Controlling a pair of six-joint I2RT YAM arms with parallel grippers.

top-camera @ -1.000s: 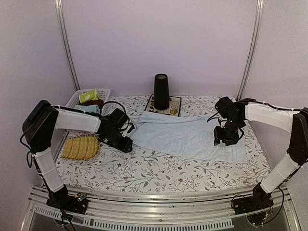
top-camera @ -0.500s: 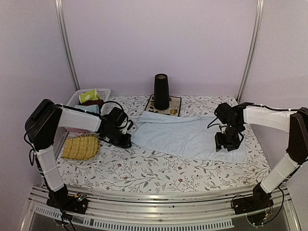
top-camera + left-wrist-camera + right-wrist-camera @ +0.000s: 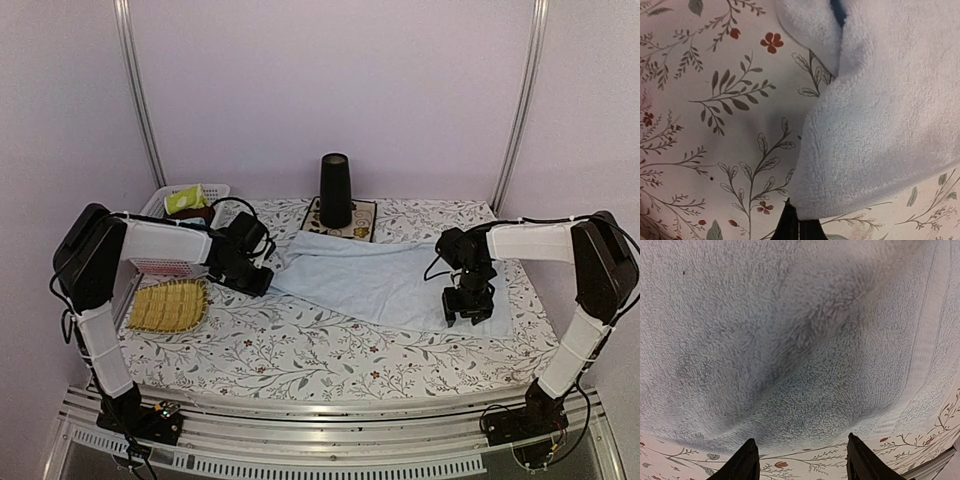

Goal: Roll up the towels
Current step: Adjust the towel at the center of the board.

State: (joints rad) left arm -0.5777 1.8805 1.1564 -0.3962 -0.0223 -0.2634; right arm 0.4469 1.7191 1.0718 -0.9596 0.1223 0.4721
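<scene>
A light blue towel [image 3: 380, 280] lies spread flat across the flowered tablecloth. At its left corner, my left gripper [image 3: 262, 283] is shut on the towel's edge [image 3: 840, 190], with the black fingers [image 3: 790, 227] pressed together under the fabric. My right gripper [image 3: 468, 312] hangs open over the towel's right end. Its fingertips [image 3: 747, 452] straddle the near hem [image 3: 805, 430] without touching it. A yellow-green towel [image 3: 185, 199] sits in the white basket at the back left.
The white basket [image 3: 222, 190] stands at the back left, with a woven yellow tray [image 3: 170, 305] in front of it. A tall black cup [image 3: 335, 190] stands on a flowered mat [image 3: 365, 225] just behind the blue towel.
My left gripper went from open to shut on the blue towel's left corner and shifted slightly back. My right gripper came down over the towel's right end, still open.
</scene>
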